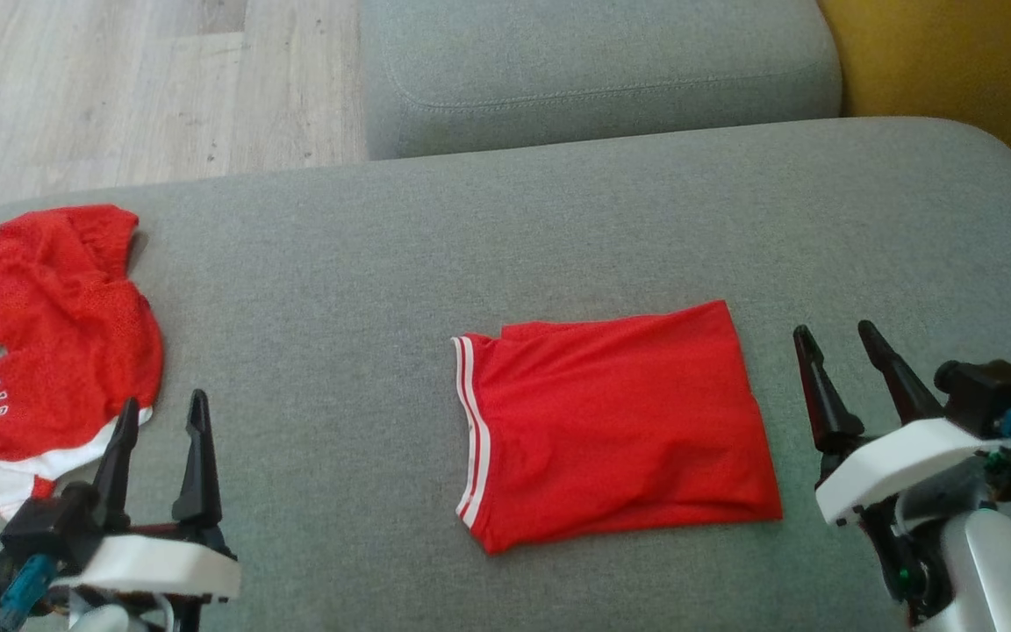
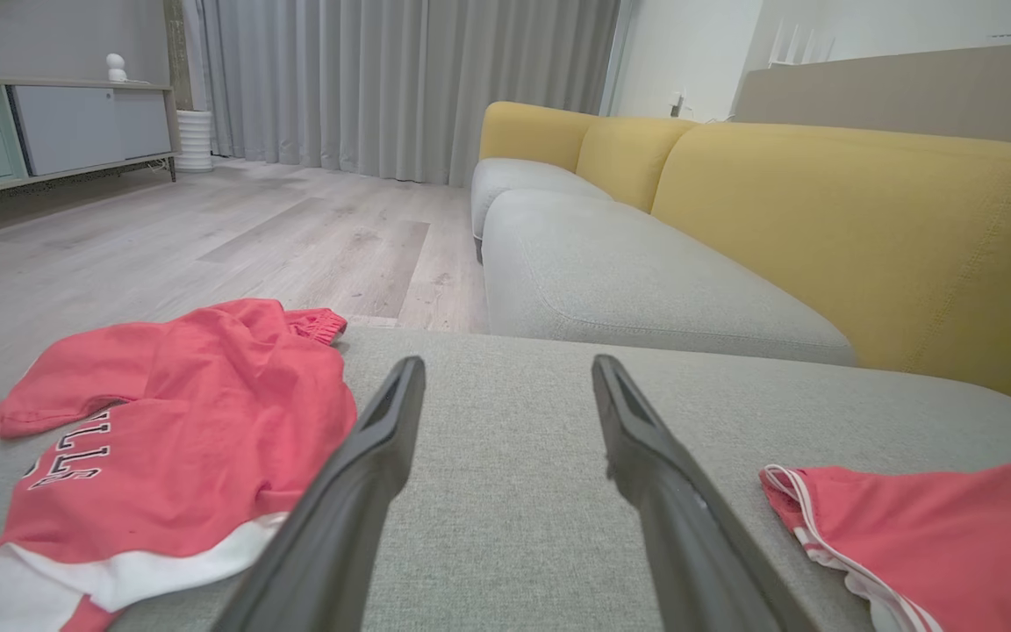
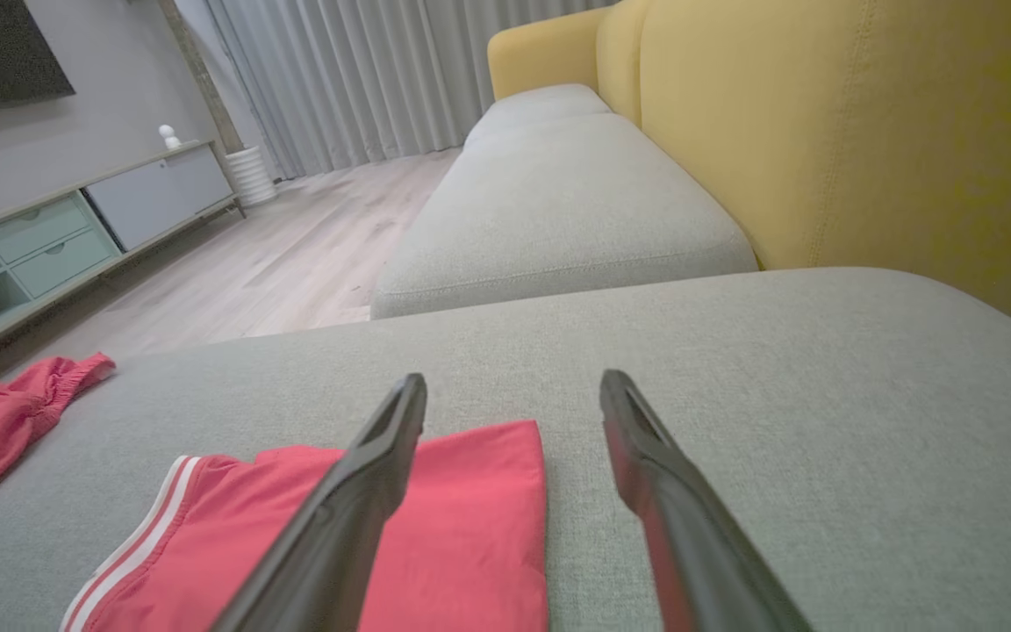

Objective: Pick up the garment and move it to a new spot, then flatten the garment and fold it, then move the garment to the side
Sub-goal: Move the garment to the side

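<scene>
Grey sofa cushion (image 1: 558,202) is bearing the folded red shorts (image 1: 620,421) centrally (likely awaiting the sideways move), while left gripper (image 1: 163,402) and right gripper (image 1: 835,330) are hovering, jaws spread wide, empty.

The red jersey's (image 2: 172,439) partly hidden lettering seems to read "ULLS".

Garment (image 1: 611,421) on cushion (image 1: 558,228) centre; 2nd garment (image 1: 49,333) at cushion's left edge, well apart — rear cushion (image 1: 593,70) behind.
</scene>
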Tool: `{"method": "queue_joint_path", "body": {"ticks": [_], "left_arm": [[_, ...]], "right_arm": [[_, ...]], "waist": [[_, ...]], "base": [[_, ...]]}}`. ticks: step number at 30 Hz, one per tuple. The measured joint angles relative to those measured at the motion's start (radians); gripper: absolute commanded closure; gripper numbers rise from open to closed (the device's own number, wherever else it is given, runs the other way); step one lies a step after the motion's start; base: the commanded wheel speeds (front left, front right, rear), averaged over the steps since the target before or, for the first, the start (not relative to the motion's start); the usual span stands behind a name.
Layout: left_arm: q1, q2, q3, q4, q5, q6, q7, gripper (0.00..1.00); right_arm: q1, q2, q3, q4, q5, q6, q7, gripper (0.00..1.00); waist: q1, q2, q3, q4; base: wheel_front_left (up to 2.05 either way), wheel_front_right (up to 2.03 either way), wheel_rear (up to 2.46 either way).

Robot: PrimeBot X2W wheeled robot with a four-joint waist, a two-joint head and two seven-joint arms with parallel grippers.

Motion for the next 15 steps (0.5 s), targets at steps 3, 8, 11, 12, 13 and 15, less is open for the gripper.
{"method": "queue_joint_path", "body": {"ticks": [3,8,11,12,13,15], "left_arm": [[0.0,0.0,0.001,-0.004,0.0,0.003,0.0,0.0],[-0.001,0.001,0.003,-0.028,0.007,0.008,0.0,0.0],[-0.007,0.001,0.001,-0.033,0.007,0.007,0.0,0.0],[-0.009,0.001,0.001,-0.035,0.007,0.007,0.0,0.0],[-0.011,0.001,0.0,-0.038,0.009,0.007,0.0,0.0],[-0.019,0.001,-0.002,-0.04,0.017,0.007,0.0,0.0]], "right_arm": [[0.001,0.004,-0.009,0.001,-0.001,0.0,0.033,0.0],[-0.052,0.036,-0.054,0.078,-0.019,0.0,0.214,0.0],[-0.105,0.043,-0.061,0.142,-0.026,0.0,0.311,0.0],[-0.122,0.046,-0.064,0.162,-0.026,0.0,0.337,0.0],[-0.138,0.049,-0.066,0.183,-0.028,0.0,0.358,0.0],[-0.162,0.053,-0.07,0.228,-0.043,0.0,0.397,0.0]], "waist": [[0.0,0.0,0.007,0.0],[0.0002,0.0,0.038,0.004],[0.0002,0.0,0.057,0.019],[0.0001,0.0,0.065,0.025],[0.0001,0.0,0.072,0.03],[0.0002,0.0,0.088,0.042]], "base": [[0.0,0.0,0.0],[0.0,0.0,0.0],[0.0,0.0,0.0],[0.0,0.0,0.0],[0.0,0.0,0.0],[0.0,0.0,0.0]]}}
